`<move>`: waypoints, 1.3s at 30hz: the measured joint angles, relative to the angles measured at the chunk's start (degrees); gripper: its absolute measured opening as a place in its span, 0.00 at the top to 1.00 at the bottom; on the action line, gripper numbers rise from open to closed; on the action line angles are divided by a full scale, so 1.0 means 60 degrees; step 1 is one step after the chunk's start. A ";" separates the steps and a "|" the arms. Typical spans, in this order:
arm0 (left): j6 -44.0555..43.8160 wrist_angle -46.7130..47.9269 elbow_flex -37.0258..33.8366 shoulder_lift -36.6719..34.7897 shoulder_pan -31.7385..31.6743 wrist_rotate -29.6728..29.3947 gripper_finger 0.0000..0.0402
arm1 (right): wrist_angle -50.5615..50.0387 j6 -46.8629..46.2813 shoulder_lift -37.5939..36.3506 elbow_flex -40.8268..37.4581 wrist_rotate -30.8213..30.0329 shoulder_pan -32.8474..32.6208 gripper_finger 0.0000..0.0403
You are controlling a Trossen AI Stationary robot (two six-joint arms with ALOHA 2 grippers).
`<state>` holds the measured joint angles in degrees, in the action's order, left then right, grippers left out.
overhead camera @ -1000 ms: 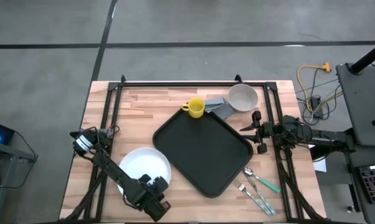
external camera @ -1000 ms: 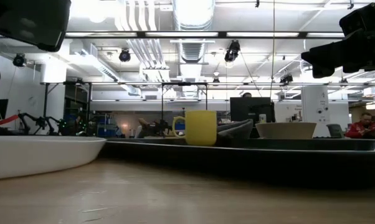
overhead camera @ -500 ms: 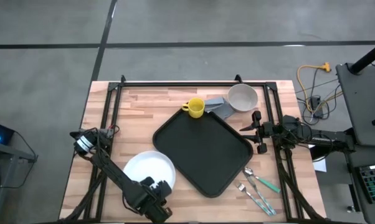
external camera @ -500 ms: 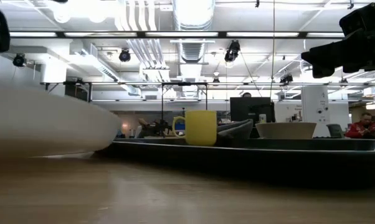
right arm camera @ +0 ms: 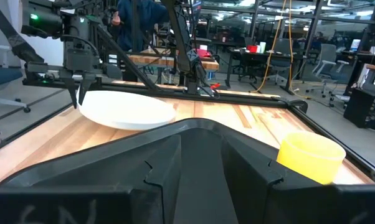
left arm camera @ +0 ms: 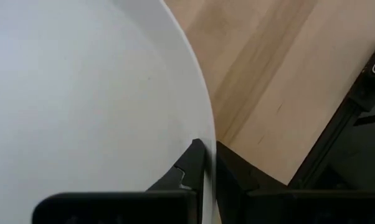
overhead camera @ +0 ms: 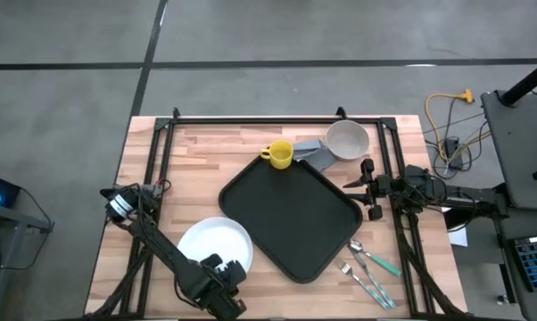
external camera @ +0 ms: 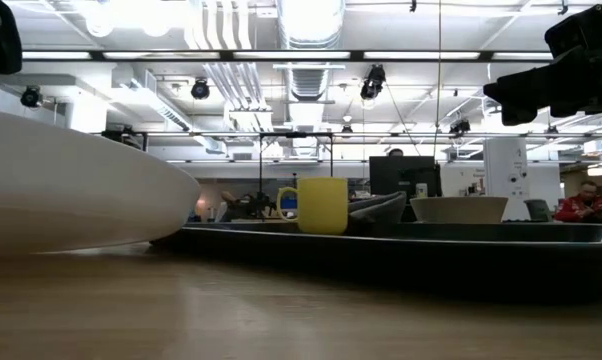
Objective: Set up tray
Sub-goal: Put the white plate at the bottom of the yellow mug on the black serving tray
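- We see the wooden table (overhead camera: 188,169) filling the middle of the high view, black frame rails along its edges.
- The tray (overhead camera: 291,214) is the big black one, sitting rotated at frame centre in the high view, bare inside; in the low view it shows as a dark band across centre-right (external camera: 401,245).
- White plate (overhead camera: 210,245) is lower left of the tray in the high view, its rim near the tray's left corner; in the low view (external camera: 71,190) it fills the left side, tilted with its near edge raised off the wood.
- Left gripper (overhead camera: 226,275) at bottom centre-left of the high view, fingers (left arm camera: 190,165) pinched nearly closed on the plate's rim, as the left wrist view shows.
- Right gripper (overhead camera: 368,189) waits at the right of the tray, just beside its right corner; we can't tell how far its fingers are open.
- Grey bowl (overhead camera: 347,139) upper right of the tray, a grey item (overhead camera: 315,150) lying between it and the mug.
- Yellow mug (overhead camera: 279,154) just above the tray's top corner.
- Cutlery (overhead camera: 368,272) lower right, off the tray, teal-handled piece among it.
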<state>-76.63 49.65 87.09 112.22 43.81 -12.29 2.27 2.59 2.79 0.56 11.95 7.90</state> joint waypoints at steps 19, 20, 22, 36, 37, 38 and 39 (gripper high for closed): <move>0.1023 0.0982 0.0991 -0.0015 0.0000 -0.0231 0.99 | -0.0001 0.0000 -0.0003 0.0000 0.0002 0.0000 0.73; 0.1186 0.1035 0.1078 -0.0015 0.0000 -0.0268 0.99 | 0.0001 0.0000 -0.0004 0.0000 0.0002 0.0000 0.73; 0.1391 0.1103 0.1261 -0.0015 -0.0004 -0.0288 0.99 | 0.0003 0.0000 -0.0004 0.0000 -0.0001 0.0000 0.73; 0.2736 0.1122 0.1600 -0.0022 0.0000 -0.0543 0.99 | -0.0001 0.0000 -0.0004 0.0000 0.0002 0.0000 0.73; 0.2743 0.1122 0.1602 -0.0022 0.0000 -0.0543 0.99 | -0.0001 0.0000 -0.0004 0.0000 0.0001 0.0000 0.73; 0.2748 0.1118 0.1603 -0.0022 -0.0004 -0.0543 0.99 | -0.0001 0.0000 -0.0004 0.0000 0.0001 0.0000 0.73; 0.2748 0.1118 0.1602 -0.0022 -0.0004 -0.0543 0.99 | 0.0001 0.0000 -0.0004 0.0000 -0.0001 0.0000 0.73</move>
<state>-60.14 56.36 96.70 112.09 43.79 -15.55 2.28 2.59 2.76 0.56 11.94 7.90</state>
